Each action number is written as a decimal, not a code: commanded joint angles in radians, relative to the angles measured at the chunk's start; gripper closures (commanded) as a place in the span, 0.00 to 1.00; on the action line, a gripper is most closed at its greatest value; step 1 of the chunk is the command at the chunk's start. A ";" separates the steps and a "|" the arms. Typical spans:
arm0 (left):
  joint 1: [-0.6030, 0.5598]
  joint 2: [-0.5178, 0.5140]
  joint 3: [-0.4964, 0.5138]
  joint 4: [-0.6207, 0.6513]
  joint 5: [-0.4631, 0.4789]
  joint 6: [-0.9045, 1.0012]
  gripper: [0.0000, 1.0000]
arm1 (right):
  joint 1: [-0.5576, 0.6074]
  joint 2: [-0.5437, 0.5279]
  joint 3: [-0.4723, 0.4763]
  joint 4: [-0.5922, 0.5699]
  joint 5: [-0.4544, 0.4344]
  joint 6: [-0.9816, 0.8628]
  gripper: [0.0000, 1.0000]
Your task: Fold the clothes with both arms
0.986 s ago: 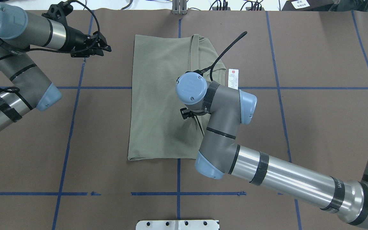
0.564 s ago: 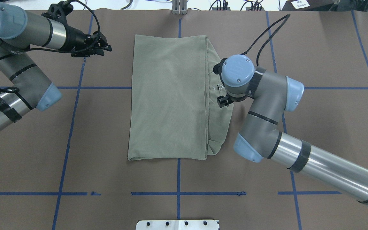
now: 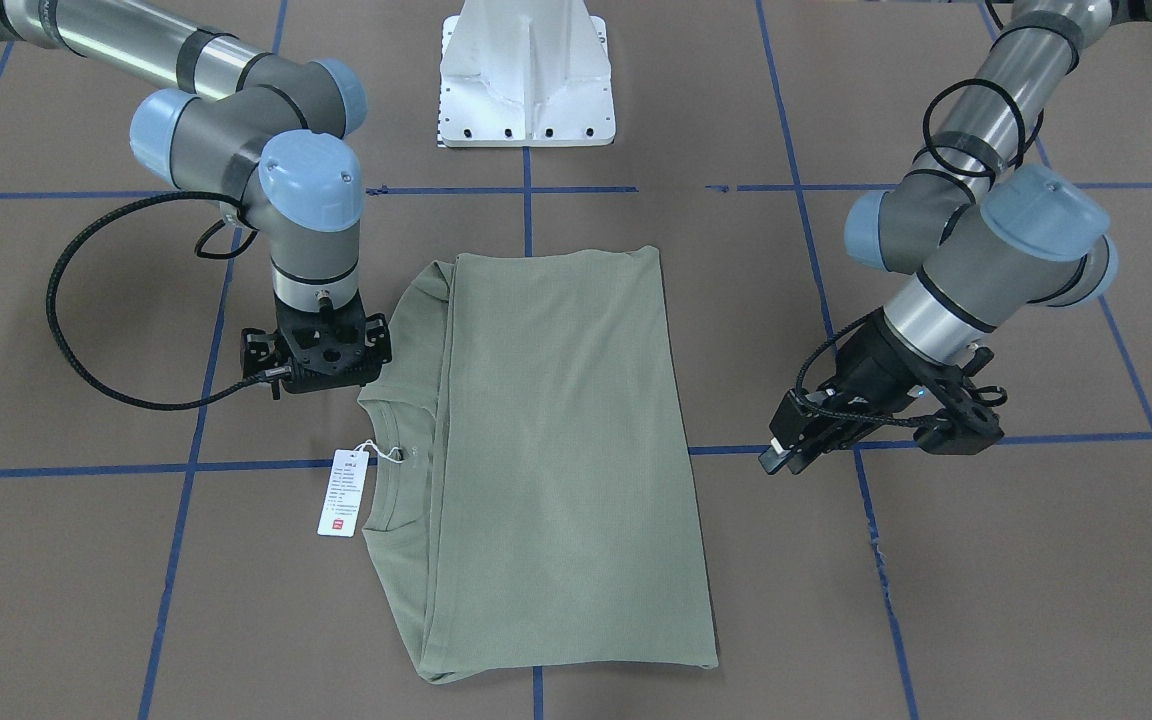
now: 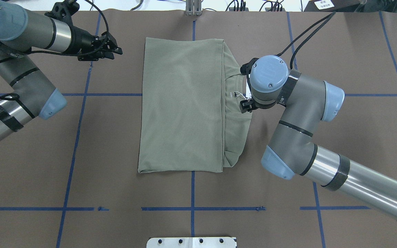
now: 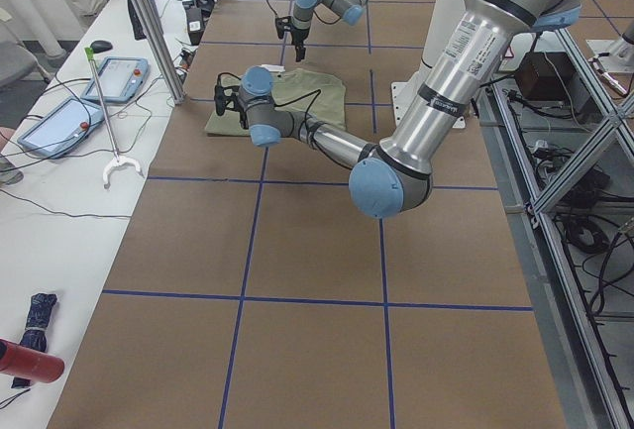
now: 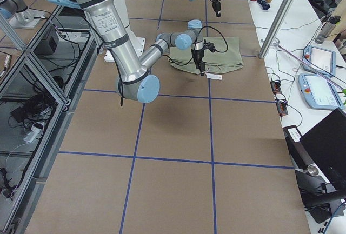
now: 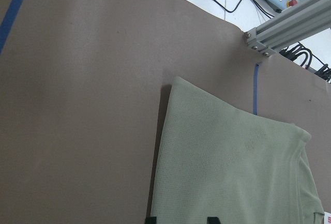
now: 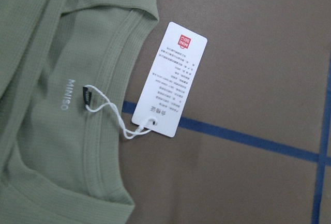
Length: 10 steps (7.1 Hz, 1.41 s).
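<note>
The clothes are one sage-green shirt lying flat in a long rectangle at the table's middle, its ribbed neck exposed on my right side. A white hang tag lies on the table beside the neck. My right gripper points straight down just off the neck edge, open and holding nothing; its wrist hides it in the overhead view. My left gripper hovers open beyond the shirt's far left corner, apart from the cloth, both fingertips showing at the left wrist view's bottom edge.
Brown paper with blue tape lines covers the table. The white pedestal base stands at the near edge by the robot. An aluminium post rises past the far edge, with tablets on a side bench.
My right arm swung from over the shirt's middle out to its right edge, leaving the folded layer lying flat. The left arm barely shifted.
</note>
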<state>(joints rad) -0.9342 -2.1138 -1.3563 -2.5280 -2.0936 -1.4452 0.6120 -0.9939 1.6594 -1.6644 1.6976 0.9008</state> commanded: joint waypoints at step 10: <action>0.000 0.028 -0.043 0.000 0.000 -0.009 0.56 | -0.330 -0.011 0.106 0.009 -0.177 1.331 0.08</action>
<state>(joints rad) -0.9337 -2.0958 -1.3853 -2.5280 -2.0939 -1.4521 0.2863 -1.0019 1.7681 -1.6552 1.5229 2.2239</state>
